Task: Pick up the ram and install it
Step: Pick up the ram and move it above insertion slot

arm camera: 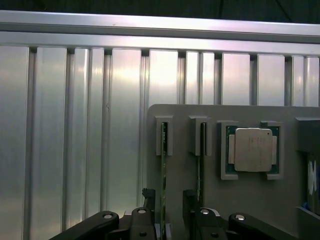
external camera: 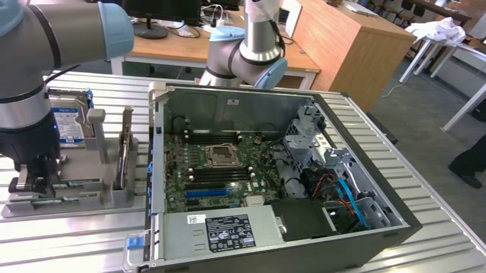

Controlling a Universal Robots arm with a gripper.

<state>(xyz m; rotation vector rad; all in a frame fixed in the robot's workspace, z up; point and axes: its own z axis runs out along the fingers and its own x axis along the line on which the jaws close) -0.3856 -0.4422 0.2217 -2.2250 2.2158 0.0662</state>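
Gripper partly open, fingers parked on either side of the ram standing on edge in the grey holder, twin stick and processor just beside.

The grey-and-silver jointed arm stands vertical above the black claw, wrist pointing straight down. The jaws are partly open, with both dark fingers parallel.
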